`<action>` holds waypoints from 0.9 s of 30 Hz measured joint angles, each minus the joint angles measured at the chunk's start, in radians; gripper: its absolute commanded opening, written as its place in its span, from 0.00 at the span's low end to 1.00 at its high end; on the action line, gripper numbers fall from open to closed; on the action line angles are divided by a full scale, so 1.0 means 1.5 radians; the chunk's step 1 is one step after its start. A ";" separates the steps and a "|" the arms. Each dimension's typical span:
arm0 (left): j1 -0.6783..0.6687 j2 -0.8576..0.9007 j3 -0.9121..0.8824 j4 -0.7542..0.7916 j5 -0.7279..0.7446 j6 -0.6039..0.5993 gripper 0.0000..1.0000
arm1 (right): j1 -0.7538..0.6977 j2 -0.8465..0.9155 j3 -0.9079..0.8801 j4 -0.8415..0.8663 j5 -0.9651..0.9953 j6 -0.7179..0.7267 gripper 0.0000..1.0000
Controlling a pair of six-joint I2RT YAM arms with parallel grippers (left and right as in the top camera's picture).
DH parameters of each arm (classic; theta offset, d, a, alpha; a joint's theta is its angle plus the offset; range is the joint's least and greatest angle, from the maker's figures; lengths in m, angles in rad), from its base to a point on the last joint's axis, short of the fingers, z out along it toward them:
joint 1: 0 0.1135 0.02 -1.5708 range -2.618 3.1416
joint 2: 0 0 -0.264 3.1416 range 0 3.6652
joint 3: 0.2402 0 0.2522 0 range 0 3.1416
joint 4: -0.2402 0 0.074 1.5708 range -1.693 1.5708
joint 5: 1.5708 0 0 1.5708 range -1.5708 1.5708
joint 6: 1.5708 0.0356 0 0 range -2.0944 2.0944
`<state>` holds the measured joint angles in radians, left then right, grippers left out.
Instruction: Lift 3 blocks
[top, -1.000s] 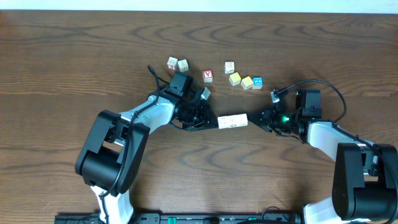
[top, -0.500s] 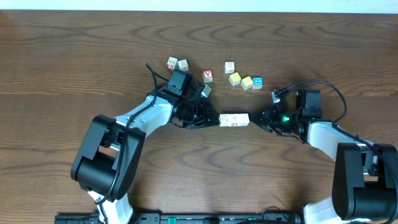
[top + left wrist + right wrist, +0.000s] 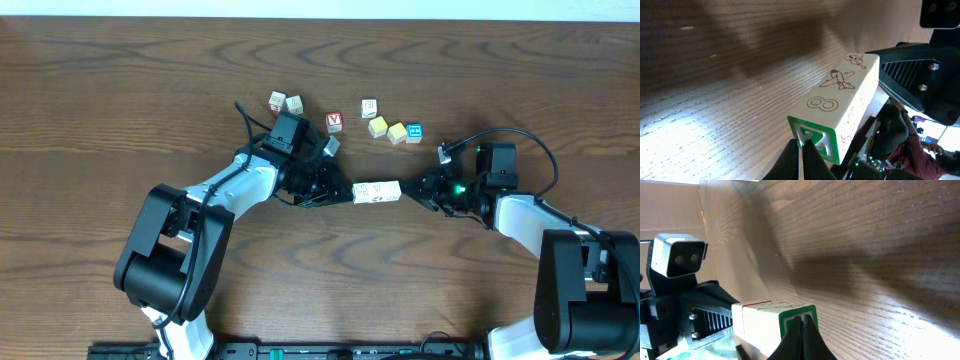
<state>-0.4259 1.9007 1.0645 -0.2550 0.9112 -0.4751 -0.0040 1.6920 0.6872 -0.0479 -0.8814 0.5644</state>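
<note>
Three cream blocks [image 3: 376,192] form one short row end to end at the table's middle. My left gripper [image 3: 348,194] is shut, its tips pressed against the row's left end. My right gripper [image 3: 405,193] is shut too and presses the right end. In the left wrist view the blocks [image 3: 842,97] show an 8 and aeroplane drawings, and the left gripper [image 3: 802,146] touches a green-framed end face. In the right wrist view the right gripper [image 3: 802,322] meets the green-framed end of the blocks [image 3: 760,322]. The row looks raised, its shadow falling on the wood beyond it.
Behind the row lie loose cubes: two white lettered ones [image 3: 285,103], a red one [image 3: 334,122], another white one [image 3: 369,108], two yellow ones [image 3: 387,130] and a blue one [image 3: 414,132]. A pale cube [image 3: 329,149] sits close to the left arm.
The row of blocks and both gripper tips have stayed almost in place since a second ago. Since half a second ago nothing has visibly moved.
</note>
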 measured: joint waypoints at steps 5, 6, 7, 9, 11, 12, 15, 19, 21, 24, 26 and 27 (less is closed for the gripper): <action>0.000 0.000 0.000 0.000 0.000 -0.001 0.07 | 0.000 -0.015 0.001 0.000 -0.001 0.009 0.01; 0.000 0.000 0.000 0.000 0.000 -0.003 0.07 | 0.000 -0.021 0.001 0.000 -0.002 0.009 0.01; 0.000 0.000 0.000 -0.001 0.000 -0.005 0.07 | 0.000 -0.029 0.001 -0.001 -0.005 0.011 0.01; 0.000 0.000 0.000 -0.002 -0.001 -0.008 0.07 | 0.000 -0.040 0.004 -0.003 -0.015 0.013 0.01; 0.000 -0.001 0.000 -0.002 -0.001 -0.013 0.07 | 0.000 -0.047 0.009 -0.007 -0.026 0.014 0.01; 0.000 -0.002 0.000 -0.003 -0.001 -0.013 0.07 | 0.000 -0.048 0.011 -0.008 -0.030 0.014 0.01; 0.000 -0.016 0.000 -0.007 -0.007 -0.015 0.07 | 0.000 -0.049 0.012 -0.007 -0.033 0.014 0.01; 0.001 -0.046 0.000 -0.007 -0.014 -0.015 0.07 | 0.000 -0.049 0.012 -0.004 -0.019 0.019 0.01; 0.003 -0.058 0.000 -0.007 -0.013 -0.015 0.07 | 0.001 -0.049 0.012 -0.003 -0.015 0.020 0.01; 0.004 -0.068 0.000 -0.007 -0.010 -0.015 0.08 | 0.005 -0.049 0.012 -0.005 -0.005 0.021 0.01; 0.004 -0.068 0.000 -0.007 -0.008 -0.015 0.07 | 0.006 -0.054 0.012 -0.006 0.002 0.023 0.01; 0.004 -0.068 0.000 -0.007 -0.006 -0.015 0.07 | 0.006 -0.058 0.012 -0.006 0.003 0.024 0.01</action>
<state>-0.4202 1.7985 1.0645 -0.2657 0.9024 -0.4980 0.0055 1.6043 0.7055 -0.0566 -0.8768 0.5999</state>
